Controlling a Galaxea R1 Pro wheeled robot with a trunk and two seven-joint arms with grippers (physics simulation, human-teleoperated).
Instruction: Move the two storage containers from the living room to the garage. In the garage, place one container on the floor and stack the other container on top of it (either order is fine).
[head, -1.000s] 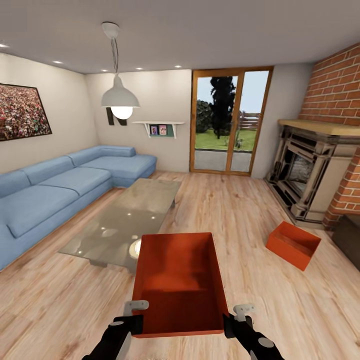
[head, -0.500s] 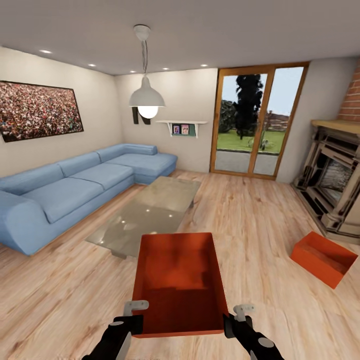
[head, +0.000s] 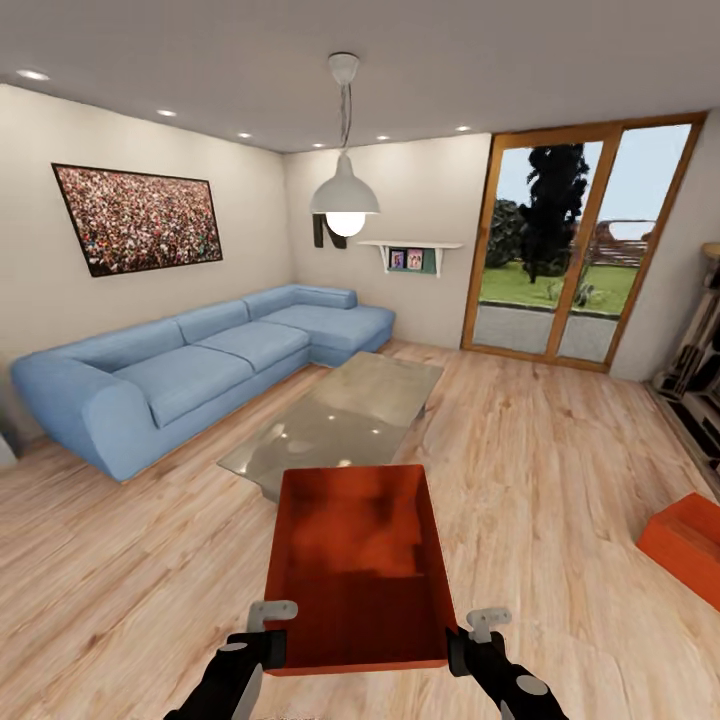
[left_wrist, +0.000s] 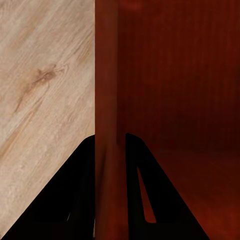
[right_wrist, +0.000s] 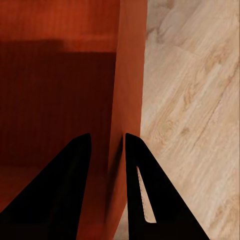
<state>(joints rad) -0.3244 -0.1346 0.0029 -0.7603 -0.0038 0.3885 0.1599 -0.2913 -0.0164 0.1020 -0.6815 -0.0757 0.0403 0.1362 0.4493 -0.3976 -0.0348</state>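
Count: two storage containers, both orange-red and open-topped. One, the held container (head: 355, 565), is carried in front of me above the floor; the second container (head: 688, 545) sits on the floor at the far right of the head view, cut off by the picture's edge and well apart from the first. Two tools are engaged. My left tool (head: 268, 628) is clamped on the held container's left wall near its near corner; in the left wrist view the dark fingers (left_wrist: 75, 200) stand one either side of that thin wall (left_wrist: 106, 100), pressed against it. My right tool (head: 472, 632) is clamped likewise on the right wall near the near corner, with the fingers (right_wrist: 142, 190) straddling the wall (right_wrist: 131, 75) in the right wrist view. The surface is a light wood plank floor (head: 530, 450). The room is the living room: one blue corner sofa (head: 210, 355) along the left wall, one glass low table (head: 340, 415) just beyond the held container, one pendant lamp (head: 345, 195), one framed picture (head: 138, 218), one small wall shelf (head: 410, 252), and a glazed door (head: 575, 250) onto a garden.
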